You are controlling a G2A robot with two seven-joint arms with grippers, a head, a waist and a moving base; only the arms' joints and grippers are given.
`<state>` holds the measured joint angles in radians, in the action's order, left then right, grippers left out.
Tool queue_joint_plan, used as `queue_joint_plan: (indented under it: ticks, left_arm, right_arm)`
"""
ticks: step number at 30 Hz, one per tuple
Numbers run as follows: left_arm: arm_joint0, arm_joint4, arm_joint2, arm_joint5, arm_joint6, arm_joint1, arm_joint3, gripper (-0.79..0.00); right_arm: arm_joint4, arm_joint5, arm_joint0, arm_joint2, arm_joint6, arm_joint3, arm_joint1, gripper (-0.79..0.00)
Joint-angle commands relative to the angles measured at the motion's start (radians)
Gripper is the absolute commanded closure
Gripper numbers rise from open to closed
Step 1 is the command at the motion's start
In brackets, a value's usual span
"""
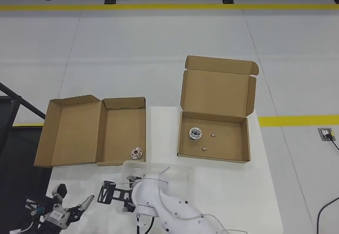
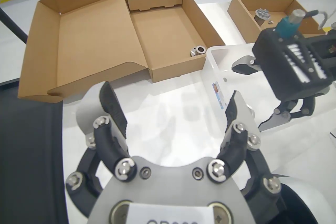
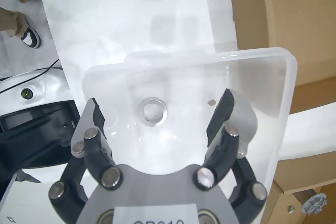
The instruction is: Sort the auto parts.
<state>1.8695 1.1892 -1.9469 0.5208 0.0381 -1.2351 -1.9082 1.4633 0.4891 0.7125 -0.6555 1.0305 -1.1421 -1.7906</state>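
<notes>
Two open cardboard boxes stand on the white surface [image 1: 257,175], and a clear bin [image 1: 175,171] sits between them, nearer the robot.

The left box [image 1: 69,131] has its lid folded out flat to the left. Its tray holds one metal collar [image 1: 136,153], which lies in the near right corner, close to the walls.

Nearer the robot than that box, the left pincer [image 2: 170,93] hangs above a bare stretch of the surface. Its fingers are spread wide with nothing between them.

To its right, the right pincer [image 3: 160,104] is poised over the clear bin. Its fingers also stand well apart and grip nothing. Its wrist view looks down into the bin, where a silver ring [image 3: 153,112] lies flat on the floor. The ring is below the fingertips, in line between them, and neither touches it. A small dark bit [image 3: 211,102] lies on the bin's floor near the ring, too small to identify. The bin stands just beside the left box's near right corner; whether the two touch cannot be told.

Farther right and a little farther from the robot is the right box [image 1: 233,146], with its lid standing upright along the far side. Inside it, a toothed round part [image 1: 195,134] rests near the left wall. Two small screws lie apart from it. One screw [image 1: 213,134] is just to the right of the toothed part. The other screw [image 1: 204,148] lies closer to the box's near wall.
</notes>
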Motion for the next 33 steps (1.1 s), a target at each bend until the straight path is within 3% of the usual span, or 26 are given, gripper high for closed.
queue_joint_plan:
  ticks: [1,7,15,23,33]
  left_arm:
    - [0.0,0.0,0.0,0.0,0.0,0.0,0.0,-0.785]
    - [0.0,0.0,0.0,0.0,0.0,0.0,0.0,-0.785]
    - [0.0,0.0,0.0,0.0,0.0,0.0,0.0,-0.785]
    - [0.0,0.0,0.0,0.0,0.0,0.0,0.0,-0.785]
    - [0.0,0.0,0.0,0.0,0.0,0.0,0.0,-0.785]
  right_arm:
    - [0.011,0.0,-0.012,0.015,0.015,0.018,-0.006,-0.594]
    - [0.074,-0.06,-0.02,0.034,0.032,0.047,-0.013,-0.533]
    - [0.065,-0.048,-0.026,0.013,0.028,0.097,-0.014,-0.434]
    - [0.058,-0.047,-0.029,-0.008,0.007,0.136,-0.014,-0.391]
    - [0.051,-0.026,-0.026,-0.011,0.012,0.16,-0.017,-0.391]
